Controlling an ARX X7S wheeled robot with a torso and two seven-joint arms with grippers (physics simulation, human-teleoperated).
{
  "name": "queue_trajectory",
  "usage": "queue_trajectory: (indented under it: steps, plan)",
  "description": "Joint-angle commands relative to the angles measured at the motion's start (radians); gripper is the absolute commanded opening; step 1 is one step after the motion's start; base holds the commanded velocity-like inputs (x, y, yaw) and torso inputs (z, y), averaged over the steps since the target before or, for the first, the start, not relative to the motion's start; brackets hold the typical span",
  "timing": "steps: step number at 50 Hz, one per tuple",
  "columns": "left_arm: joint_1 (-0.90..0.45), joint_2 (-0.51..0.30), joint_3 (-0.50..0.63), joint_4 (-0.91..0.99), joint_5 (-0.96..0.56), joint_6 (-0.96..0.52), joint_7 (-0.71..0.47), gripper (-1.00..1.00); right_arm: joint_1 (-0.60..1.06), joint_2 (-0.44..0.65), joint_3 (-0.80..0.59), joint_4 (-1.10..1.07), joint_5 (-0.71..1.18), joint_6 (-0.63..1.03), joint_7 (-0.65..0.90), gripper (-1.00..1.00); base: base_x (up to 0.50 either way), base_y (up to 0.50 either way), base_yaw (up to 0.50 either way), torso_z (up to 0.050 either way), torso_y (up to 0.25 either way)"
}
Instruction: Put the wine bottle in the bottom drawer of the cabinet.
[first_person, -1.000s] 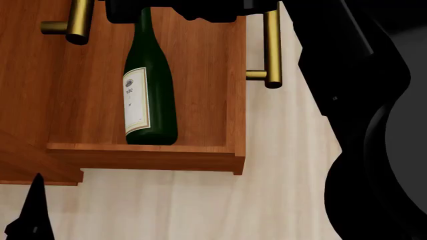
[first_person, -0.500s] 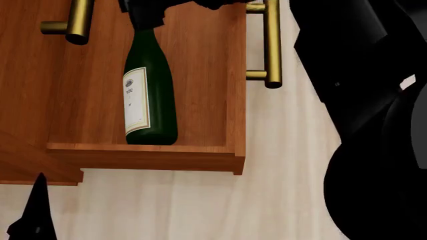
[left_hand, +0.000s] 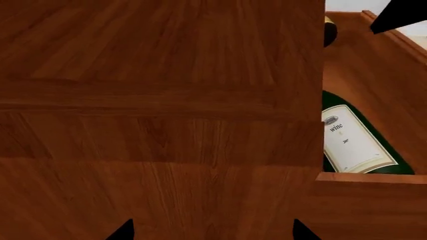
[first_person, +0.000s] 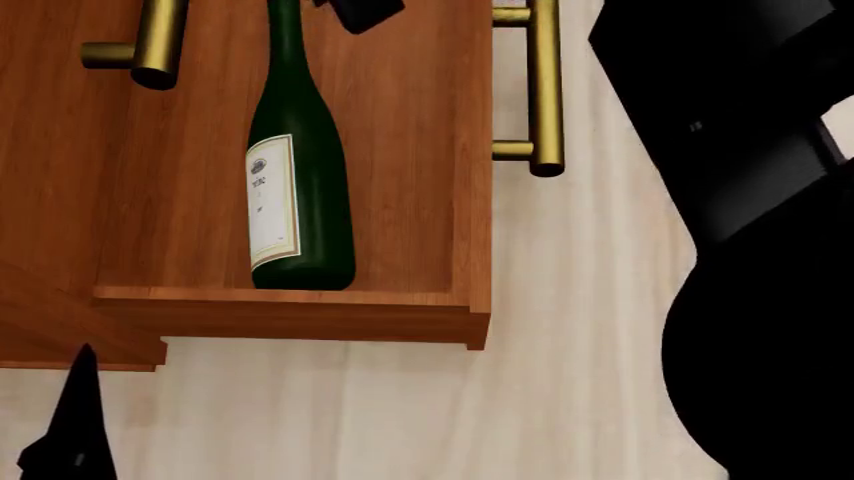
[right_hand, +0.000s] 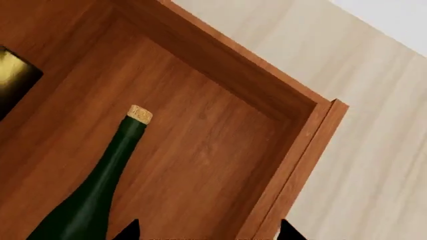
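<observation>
1. We found the wine bottle (first_person: 300, 195) lying on its side on the floor of the bottom drawer (first_person: 400, 130), which stood pulled out of the cabinet (first_person: 54, 150).
2. In the head view the bottle's base sat close to the drawer's side wall (first_person: 294, 312), apart from it or barely touching; we could not tell which. Its neck ran the length of the drawer, out past the frame's upper edge.
3. The white label (first_person: 271, 200) faced partly upward and to one side.
4. The right wrist view showed the tan cork (right_hand: 140, 114) and the long neck lying free on the drawer floor, clear of the drawer's corner (right_hand: 310, 107).
5. The left wrist view showed the label reading "wine" (left_hand: 350, 145), the bottle half hidden behind a cabinet panel (left_hand: 160, 100).
6. Brass bar handles were seen: one on the drawer front (first_person: 543, 85), another on a front above it (first_person: 158, 40).
7. A pale wooden floor (first_person: 574, 380) lay beyond the drawer.
8. Right fingers: only two dark tips (right_hand: 130, 231) showed at the edge of the right wrist view, set apart with nothing between them. They touched no part of the bottle. A dark piece of that arm (first_person: 360, 10) hung over the drawer near the neck.
9. Left fingers: two dark tips (left_hand: 123, 231) showed over the cabinet wood, likewise spread and holding nothing.
10. A large black body of the robot (first_person: 747, 250) filled the right side of the head view.
</observation>
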Motion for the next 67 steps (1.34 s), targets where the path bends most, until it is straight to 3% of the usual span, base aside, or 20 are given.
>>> queue_trajectory:
  steps: [1, 30, 33, 39, 43, 49, 52, 57, 62, 67]
  plan:
    - [-0.001, 0.004, -0.001, 0.003, 0.001, -0.007, 0.000, 1.00, 0.040, 0.000, 0.008, -0.012, -0.091, 0.013, -0.066, 1.00, 0.00, 0.00, 0.00, 0.000, 0.000]
    - [-0.017, 0.012, -0.004, 0.042, -0.004, -0.048, -0.014, 1.00, 0.180, 0.000, 0.083, 0.117, -0.143, -0.007, -0.148, 1.00, 0.00, 0.00, 0.00, 0.000, 0.000]
    - [-0.037, 0.006, -0.008, 0.085, -0.017, -0.078, -0.039, 1.00, 0.182, 0.000, 0.154, 0.141, -0.225, 0.002, -0.164, 1.00, 0.00, 0.00, 0.00, 0.000, 0.000]
    - [-0.048, 0.003, -0.013, 0.095, -0.031, -0.090, -0.046, 1.00, 0.183, 0.000, 0.493, 0.162, -0.530, 0.038, -0.188, 1.00, 0.00, 0.00, 0.00, 0.000, 0.000]
    - [-0.073, -0.005, -0.018, 0.126, -0.061, -0.122, -0.069, 1.00, 0.182, 0.000, 0.574, 0.162, -0.636, 0.044, -0.222, 1.00, 0.00, 0.00, 0.00, 0.000, 0.000]
    - [-0.126, -0.026, -0.031, 0.181, -0.115, -0.174, -0.109, 1.00, 0.182, 0.007, 0.864, 0.162, -0.944, 0.061, -0.272, 1.00, 0.00, 0.00, 0.00, 0.000, 0.000]
    - [-0.137, -0.070, -0.034, 0.205, -0.128, -0.157, -0.122, 1.00, 0.183, 0.013, 0.971, 0.159, -1.049, 0.058, -0.289, 1.00, 0.00, 0.00, 0.00, 0.000, 0.000]
    - [-0.230, -0.127, 0.116, 0.207, -0.104, -0.088, -0.159, 1.00, 0.177, 0.028, 1.027, 0.158, -1.099, 0.049, -0.300, 1.00, 0.00, 0.00, 0.00, 0.000, 0.000]
    - [-0.433, -0.186, 0.403, 0.207, -0.065, 0.050, -0.201, 1.00, 0.152, 0.069, 1.073, 0.056, -1.084, 0.107, -0.262, 1.00, 0.00, 0.00, 0.00, 0.000, 0.000]
    - [-0.675, -0.170, 0.723, 0.207, -0.024, 0.135, -0.276, 1.00, 0.052, 0.126, 1.100, -0.212, -1.065, 0.267, -0.235, 1.00, 0.00, 0.00, 0.00, 0.000, 0.000]
